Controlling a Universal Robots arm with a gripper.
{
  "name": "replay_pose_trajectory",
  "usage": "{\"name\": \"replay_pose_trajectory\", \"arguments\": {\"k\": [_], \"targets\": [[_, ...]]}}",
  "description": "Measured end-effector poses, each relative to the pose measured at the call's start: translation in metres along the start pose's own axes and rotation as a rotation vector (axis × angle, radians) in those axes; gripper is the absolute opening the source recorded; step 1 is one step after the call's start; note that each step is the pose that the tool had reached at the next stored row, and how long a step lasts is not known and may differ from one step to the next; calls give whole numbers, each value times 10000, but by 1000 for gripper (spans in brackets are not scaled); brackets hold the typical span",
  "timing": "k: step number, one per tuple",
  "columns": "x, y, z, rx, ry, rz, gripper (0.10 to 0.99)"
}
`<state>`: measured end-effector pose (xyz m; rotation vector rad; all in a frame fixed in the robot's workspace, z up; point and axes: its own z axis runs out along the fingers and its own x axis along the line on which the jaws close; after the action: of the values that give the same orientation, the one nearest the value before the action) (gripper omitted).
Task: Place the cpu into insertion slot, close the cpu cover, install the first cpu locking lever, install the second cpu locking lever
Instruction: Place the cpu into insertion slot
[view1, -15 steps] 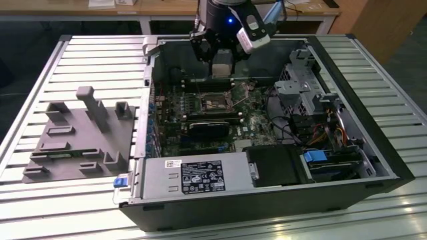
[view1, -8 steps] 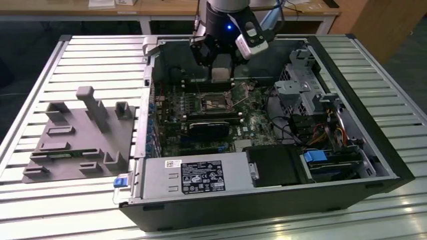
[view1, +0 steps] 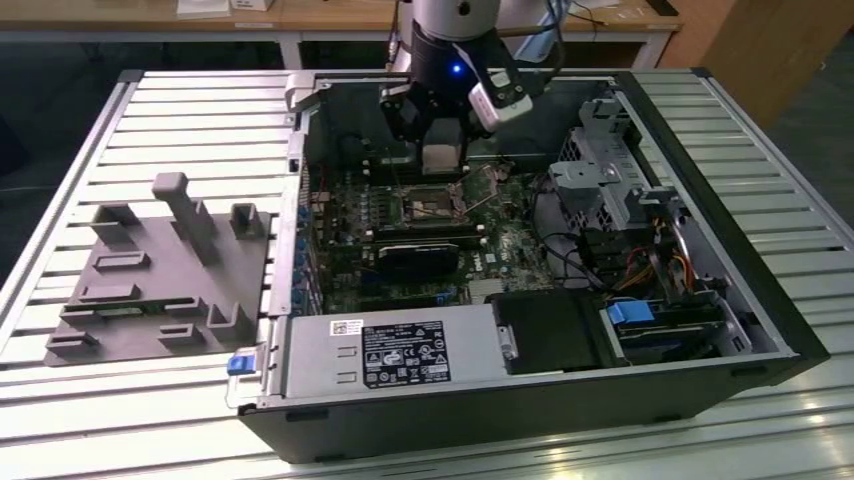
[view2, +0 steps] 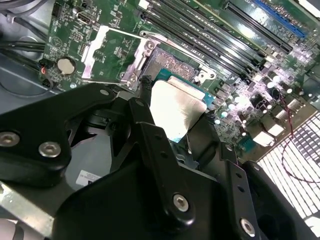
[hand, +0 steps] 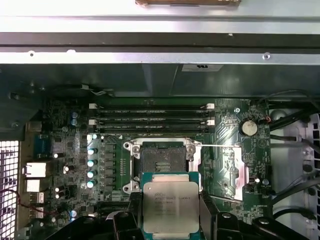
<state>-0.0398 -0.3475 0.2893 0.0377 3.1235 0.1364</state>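
Cpu (hand: 167, 206), silver-topped with green edge, seemingly pinched flat in the tool (hand: 169, 222).

A computer case (view1: 534, 410) lies open on the table (view1: 174, 100). A fixture plate (view1: 147, 290) sits on the table to the exterior view's left of the case. Inside, the power supply (view1: 387, 355) sits along the near wall and the insertion slot (hand: 161, 156) is mid-board. The memory slots (hand: 152, 120) run along the slot's side away from the cpu (hand: 171, 207). The cpu is clamped between the fingers (hand: 209, 220), above the board at the slot's edge. The cpu cover (hand: 243, 172) lies flipped open beside the slot.
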Motion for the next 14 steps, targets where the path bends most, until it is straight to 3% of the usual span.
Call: {"name": "replay_pose_trajectory", "arguments": {"k": [9, 14], "targets": [[8, -10, 123, 21, -4, 34, 537], [8, -11, 135, 42, -69, 802, 537]]}}
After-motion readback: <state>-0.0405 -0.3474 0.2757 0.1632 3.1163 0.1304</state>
